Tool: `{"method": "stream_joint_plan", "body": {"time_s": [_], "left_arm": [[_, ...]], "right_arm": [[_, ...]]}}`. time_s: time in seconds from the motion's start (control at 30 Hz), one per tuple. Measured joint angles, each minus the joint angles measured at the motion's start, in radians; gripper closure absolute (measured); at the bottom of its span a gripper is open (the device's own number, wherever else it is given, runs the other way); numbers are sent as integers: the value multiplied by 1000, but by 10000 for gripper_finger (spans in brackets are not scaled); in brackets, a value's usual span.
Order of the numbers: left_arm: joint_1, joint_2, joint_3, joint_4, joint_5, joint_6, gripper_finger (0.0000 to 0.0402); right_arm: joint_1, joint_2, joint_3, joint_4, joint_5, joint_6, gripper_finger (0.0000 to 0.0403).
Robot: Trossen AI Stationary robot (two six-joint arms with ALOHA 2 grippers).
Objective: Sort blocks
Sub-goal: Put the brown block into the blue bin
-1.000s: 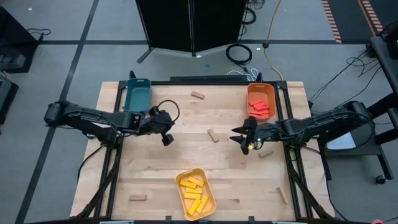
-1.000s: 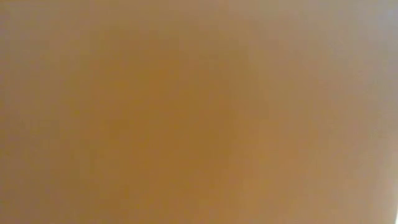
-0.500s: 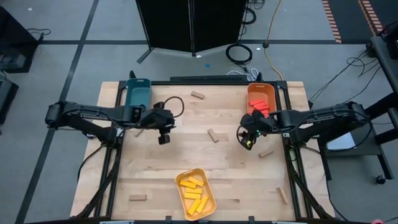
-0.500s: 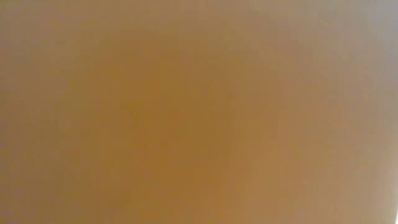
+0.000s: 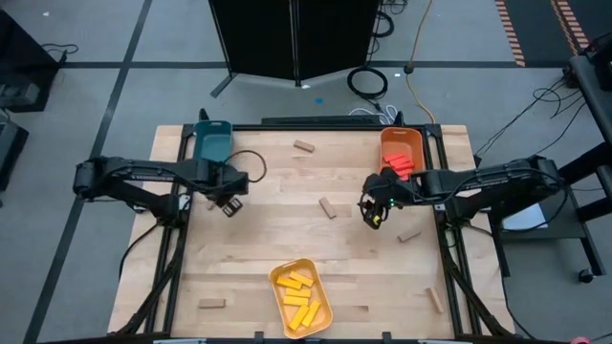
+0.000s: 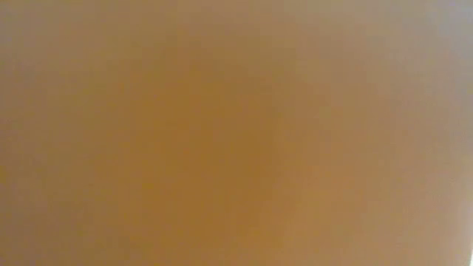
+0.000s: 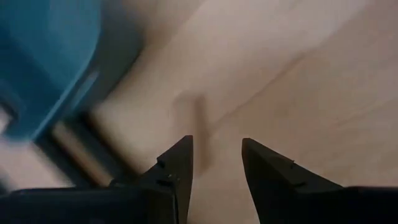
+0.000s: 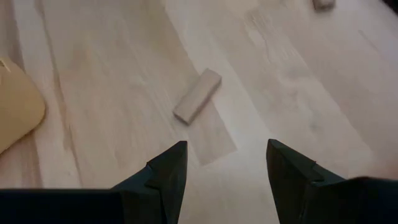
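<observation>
The pale wooden worktop (image 5: pixel 287 239) carries three trays. The yellow tray (image 5: pixel 301 298), at its near edge, holds the yellow blocks (image 5: pixel 295 296); far right of it the orange tray (image 5: pixel 402 153) holds red blocks (image 5: pixel 402 168); far left the teal tray (image 5: pixel 211 145) looks empty. Six tan blocks (image 5: pixel 328 207) lie scattered beyond and beside the yellow tray, so I judge sorting about two-thirds done. The left pincer (image 5: pixel 228 204), spread and empty, hangs near the teal tray; the right pincer (image 5: pixel 375 214), also spread and empty, hangs just right of the middle tan block. Grey floor and cables surround everything.

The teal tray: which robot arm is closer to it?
The left one. The left end effector hovers open just in front of the teal tray, near its front right corner. The right end effector is across the table, in front of the orange tray.
</observation>
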Motion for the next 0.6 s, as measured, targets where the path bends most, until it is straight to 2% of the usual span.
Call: {"method": "stream_joint_plan", "body": {"time_s": [0.1, 0.3, 0.6], "left_arm": [[69, 14, -57, -24, 16, -1, 268], [194, 33, -151, 105, 76, 116, 268], [268, 68, -161, 167, 135, 203, 268]], "right_arm": [[-16, 21, 0, 26, -4, -56, 241], [-44, 67, 0, 33, -4, -107, 241], [-72, 115, 0, -28, -53, -149, 241]]}}
